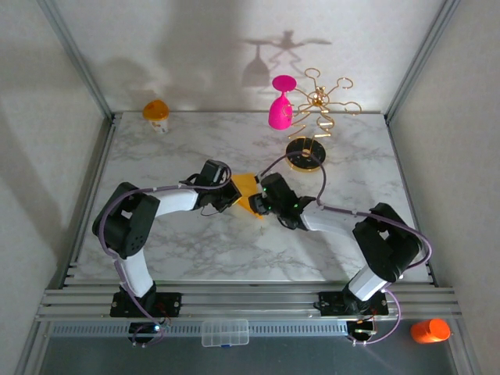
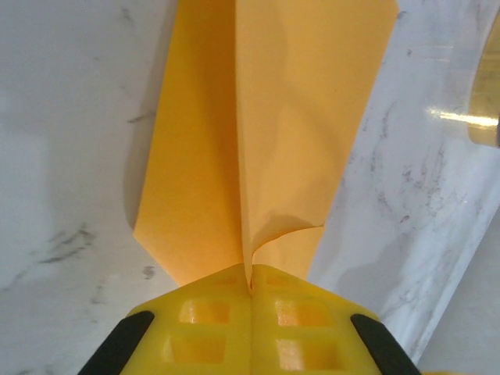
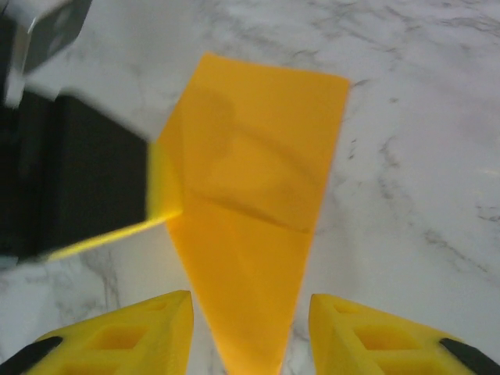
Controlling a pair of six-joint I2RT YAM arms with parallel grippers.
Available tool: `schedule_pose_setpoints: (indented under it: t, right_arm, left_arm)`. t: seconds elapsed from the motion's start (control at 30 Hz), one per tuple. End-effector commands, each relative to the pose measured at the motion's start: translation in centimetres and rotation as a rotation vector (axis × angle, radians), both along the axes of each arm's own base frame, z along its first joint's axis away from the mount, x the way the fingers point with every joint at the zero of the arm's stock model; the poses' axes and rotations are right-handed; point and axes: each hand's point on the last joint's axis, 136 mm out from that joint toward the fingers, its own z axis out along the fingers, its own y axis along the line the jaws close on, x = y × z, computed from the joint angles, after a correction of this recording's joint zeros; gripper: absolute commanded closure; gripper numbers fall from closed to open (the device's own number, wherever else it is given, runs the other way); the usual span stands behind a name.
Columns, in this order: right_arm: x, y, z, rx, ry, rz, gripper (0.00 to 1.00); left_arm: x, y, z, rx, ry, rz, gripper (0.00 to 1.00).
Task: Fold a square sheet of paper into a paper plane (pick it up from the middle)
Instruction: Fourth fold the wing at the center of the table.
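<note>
Paper: a yellow-orange sheet (image 1: 247,190), folded into a tapering wedge with a crease down its length, lay near the middle of the marble table (image 1: 195,250), between the two arms' tips.
Left gripper (image 2: 250,287): its yellow fingers (image 2: 207,312) were pressed tight together on the near edge of the paper, pinching a raised fold that ran away from the tips.
Right gripper (image 3: 250,332): the fingers (image 3: 133,336) stood apart with the paper's narrow end lying between them and marble showing on either side. It gripped nothing.
From above: the left gripper reached in from the left and the right one from the right, almost meeting over the paper.
Behind: a gold rack (image 1: 322,100) on a round black base stood well beyond the paper, with a pink goblet (image 1: 281,105) bowl-down beside it.
Far left corner: an orange-topped white cup (image 1: 156,115).
</note>
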Motion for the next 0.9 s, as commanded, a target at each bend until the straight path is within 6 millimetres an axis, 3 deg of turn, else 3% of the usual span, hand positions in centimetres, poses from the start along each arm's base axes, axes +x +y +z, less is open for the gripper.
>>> schedule_pose_setpoints:
  t: [0.0,0.37,0.53,0.87]
  right_arm:
    - [-0.6,-0.6,-1.5,-0.149,-0.091,0.029,0.57]
    - [-1.4,1.3,-5.1,-0.231,-0.075,0.059,0.59]
    - [-0.8,1.2,-5.6,-0.253,-0.076,0.029,0.59]
    - [-0.6,1.1,-5.8,-0.269,-0.067,0.016,0.71]
  left_arm:
    - [-0.3,0.0,0.8,0.008,0.029,0.043,0.94]
    - [-0.3,0.0,1.1,0.002,0.051,0.073,0.94]
    - [-0.4,-0.1,1.1,-0.002,0.055,0.074,0.94]
    - [-0.4,0.0,1.0,-0.003,0.06,0.075,0.94]
